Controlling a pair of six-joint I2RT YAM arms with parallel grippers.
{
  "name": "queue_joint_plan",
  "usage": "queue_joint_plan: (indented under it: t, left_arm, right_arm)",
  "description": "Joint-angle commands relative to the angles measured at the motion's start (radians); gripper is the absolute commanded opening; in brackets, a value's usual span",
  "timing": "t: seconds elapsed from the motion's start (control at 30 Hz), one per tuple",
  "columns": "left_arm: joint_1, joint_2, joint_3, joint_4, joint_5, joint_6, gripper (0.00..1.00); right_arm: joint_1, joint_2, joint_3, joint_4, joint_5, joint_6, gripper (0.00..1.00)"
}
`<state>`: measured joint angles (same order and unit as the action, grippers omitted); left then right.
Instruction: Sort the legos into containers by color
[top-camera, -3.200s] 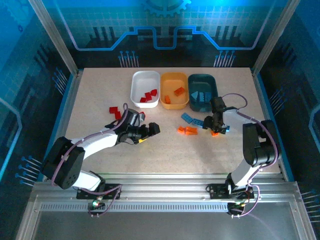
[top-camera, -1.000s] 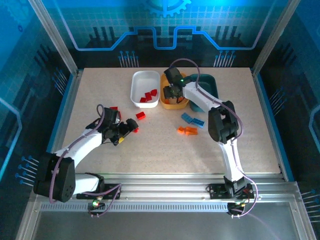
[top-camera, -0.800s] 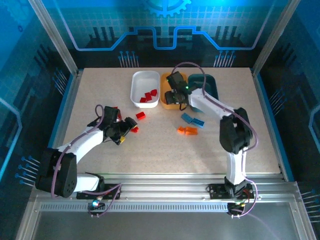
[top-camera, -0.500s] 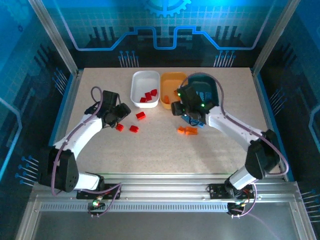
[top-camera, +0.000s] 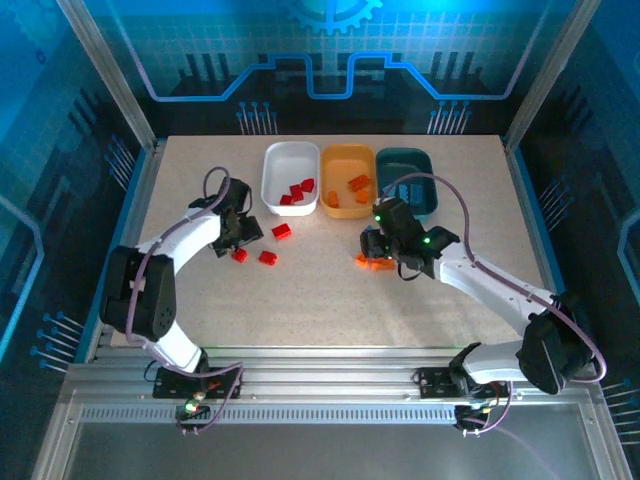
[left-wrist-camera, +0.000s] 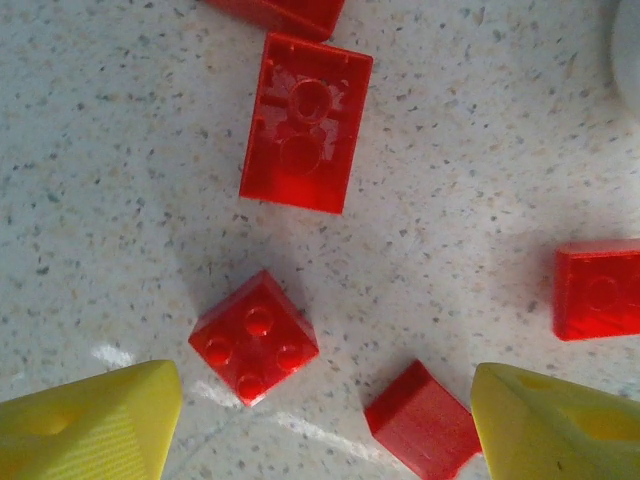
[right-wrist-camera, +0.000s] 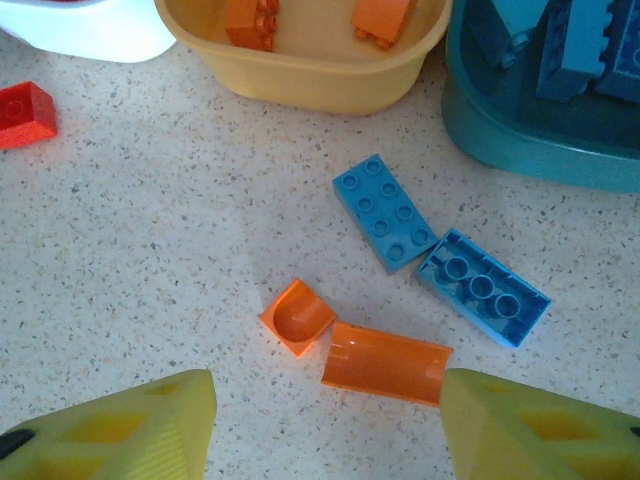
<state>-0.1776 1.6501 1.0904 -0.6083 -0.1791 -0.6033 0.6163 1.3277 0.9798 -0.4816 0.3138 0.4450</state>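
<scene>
top external: the left gripper (top-camera: 240, 234) sits low over the worktop (top-camera: 200, 300), jaws apart, holding nothing. three loose red legos lie close to it: one (top-camera: 282, 231) just off its right side, two more (top-camera: 267, 257) just on the near side of it. the white tub (top-camera: 270, 185), with red legos inside, stands just beyond it and to its right. the right gripper (top-camera: 374, 250) is raised and partly open, with orange pieces (top-camera: 376, 264) right at its tip. the yellow-orange tub (top-camera: 349, 150) and the teal tub (top-camera: 405, 153) stand near, beyond it.

left wrist: the yellow fingers (left-wrist-camera: 90, 420) stand wide apart and empty. a four-stud red brick (left-wrist-camera: 253, 335) lies between them, touching neither. a small red block (left-wrist-camera: 422, 420) lies just beside the other finger. further ahead lies a hollow-side-up red brick (left-wrist-camera: 305, 122).

right wrist: the fingers (right-wrist-camera: 530, 430) are spread, gripping nothing. an orange curved piece (right-wrist-camera: 385, 365) lies between them just ahead of the tips, with an orange quarter-round piece (right-wrist-camera: 297, 317) just beside its end. two light blue bricks lie further ahead, corner to corner: one studs up (right-wrist-camera: 384, 212), one hollow side up (right-wrist-camera: 482, 287). beyond them stand the yellow-orange tub (right-wrist-camera: 300, 80), holding orange legos, and the teal tub (right-wrist-camera: 520, 140), holding blue ones.
</scene>
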Motion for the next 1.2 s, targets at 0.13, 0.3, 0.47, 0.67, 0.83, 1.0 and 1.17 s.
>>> queue_joint_plan:
  t: [0.13,0.3,0.47,0.67,0.83,1.0,1.17]
  left_arm:
    - [0.009,0.121,0.039,-0.002,-0.074,0.209,0.78]
    - [0.009,0.138,-0.012,0.098,0.039,0.203,0.77]
    - [0.007,0.120,-0.084,0.189,0.108,0.165,0.73]
    - [-0.029,0.036,-0.178,0.194,0.080,0.108,0.70]
    - [-0.052,0.025,-0.202,0.183,0.059,0.115,0.59]
    - [-0.057,0.049,-0.183,0.154,0.030,0.113,0.49]
    - [-0.059,0.046,-0.166,0.146,0.017,0.115,0.35]
  right_arm:
    - [-0.009,-0.031,-0.017,0.015,-0.013,-0.002,0.62]
    - [-0.010,-0.033,-0.023,0.006,-0.013,-0.003,0.62]
    - [-0.010,-0.031,-0.020,-0.009,-0.009,-0.002,0.62]
    - [-0.010,-0.037,-0.025,-0.007,-0.007,0.001,0.63]
    - [-0.009,-0.021,-0.023,-0.003,-0.019,0.009,0.62]
    - [-0.006,-0.037,-0.031,-0.007,-0.016,0.015,0.62]
    - [-0.006,-0.055,-0.047,-0.015,-0.012,0.020,0.62]
